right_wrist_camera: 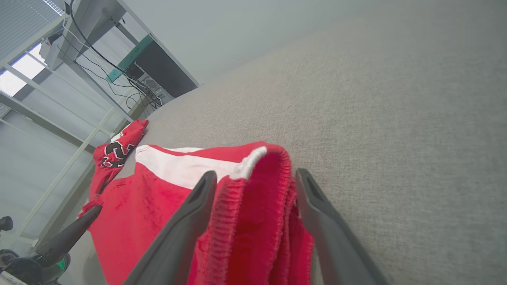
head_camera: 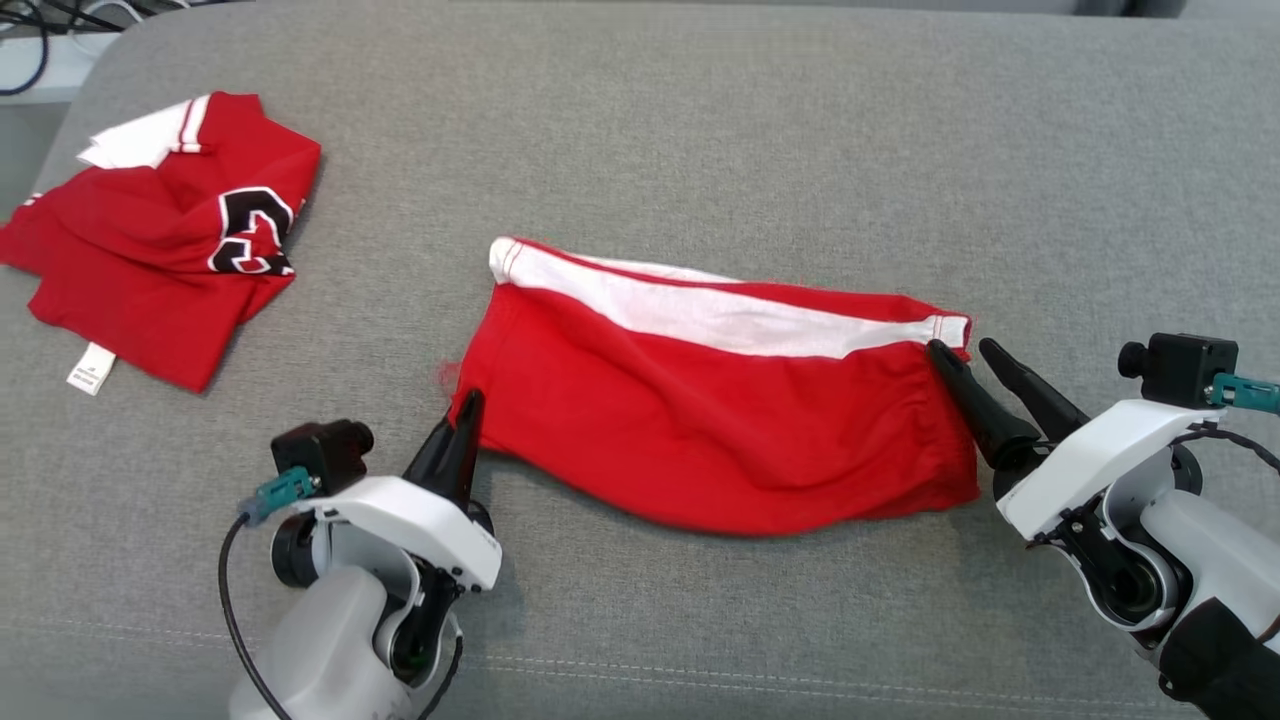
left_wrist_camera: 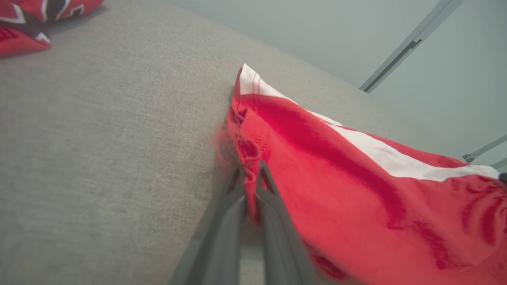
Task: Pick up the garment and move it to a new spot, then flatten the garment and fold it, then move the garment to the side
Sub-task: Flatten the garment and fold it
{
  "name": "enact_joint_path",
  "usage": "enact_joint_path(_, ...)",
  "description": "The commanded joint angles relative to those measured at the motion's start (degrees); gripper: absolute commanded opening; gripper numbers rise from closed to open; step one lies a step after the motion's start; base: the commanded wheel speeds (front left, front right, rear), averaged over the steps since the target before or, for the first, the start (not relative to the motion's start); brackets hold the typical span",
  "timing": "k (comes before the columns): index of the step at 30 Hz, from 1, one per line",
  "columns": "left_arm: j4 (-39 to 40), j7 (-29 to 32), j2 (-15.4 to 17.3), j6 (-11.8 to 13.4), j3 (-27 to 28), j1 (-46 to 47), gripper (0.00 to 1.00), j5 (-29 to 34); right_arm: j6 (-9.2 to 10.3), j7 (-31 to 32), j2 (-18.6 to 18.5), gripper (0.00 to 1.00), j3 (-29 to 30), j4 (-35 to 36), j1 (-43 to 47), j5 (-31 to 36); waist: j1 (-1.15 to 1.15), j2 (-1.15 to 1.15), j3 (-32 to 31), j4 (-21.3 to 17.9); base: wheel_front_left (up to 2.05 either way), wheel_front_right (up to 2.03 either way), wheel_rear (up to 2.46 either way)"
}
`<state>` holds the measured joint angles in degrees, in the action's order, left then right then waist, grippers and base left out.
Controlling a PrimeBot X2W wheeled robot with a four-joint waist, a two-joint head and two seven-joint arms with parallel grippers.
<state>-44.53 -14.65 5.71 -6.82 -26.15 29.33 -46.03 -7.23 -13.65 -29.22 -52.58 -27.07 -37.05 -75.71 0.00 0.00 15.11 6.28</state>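
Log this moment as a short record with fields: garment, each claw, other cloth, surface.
garment: red shorts with a white stripe, lying folded in half lengthwise, slightly wrinkled
left claw: shut on the shorts' near left corner
right claw: open, fingers astride the shorts' gathered right end
other cloth: red jersey, crumpled, far left, apart from the shorts
surface: grey cushion

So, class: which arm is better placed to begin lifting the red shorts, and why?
Left, probably. The left gripper is shut on a corner of the red shorts; the right gripper is open, straddling the waistband, not pinching yet.
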Motion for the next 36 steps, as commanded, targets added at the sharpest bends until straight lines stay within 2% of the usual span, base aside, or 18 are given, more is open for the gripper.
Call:
enact_joint_path(1,1.4,-0.3,0.9,0.6,2.5,-0.6,0.0,1.1,-0.25,-0.9,-1.0,1.0,-0.3,0.3,1.0,-0.5,0.0,0.0,-0.9,0.7,0.0,0.0,0.0)
enact_joint_path(4,1.2,-0.3,0.2,0.4,3.2,-2.2,0.0,2.7,-0.25,-0.9,-1.3,1.0,-0.4,-0.3,1.2,-0.4,0.0,0.0,-1.4,0.8,0.0,0.0,0.0)
enact_joint_path(6,1.5,-0.3,0.0,0.3,4.0,-2.7,1.0,4.8,-0.25,-0.9,-1.3,1.0,-0.6,-0.5,1.2,-0.3,0.0,0.0,-1.6,0.6,0.0,0.0,0.0)
enact_joint_path(15,8.1,-0.3,1.0,4.3,10.0,-5.0,1.0,16.5,-0.25,-1.1,-0.6,1.0,-0.5,-0.8,2.2,0.7,0.0,0.0,-3.6,-0.5,0.0,0.0,0.0)
enact_joint_path(25,17.1,-0.3,2.2,6.8,14.3,-11.4,1.0,27.7,-0.25,-1.3,0.6,1.0,0.9,-1.5,5.5,1.8,0.0,0.0,-7.7,-1.3,0.0,0.0,0.0)
enact_joint_path(30,19.6,-0.3,1.7,7.4,16.3,-14.1,1.0,29.5,-0.25,-1.3,1.8,1.0,4.3,-3.1,6.9,4.8,0.0,0.0,-9.1,-1.4,0.0,0.0,0.0)
enact_joint_path(36,20.7,-0.3,1.2,6.5,18.7,-17.2,1.0,30.6,-0.25,-1.3,4.6,1.0,9.6,-3.7,10.9,9.5,0.0,0.0,-10.9,-1.6,0.0,0.0,0.0)
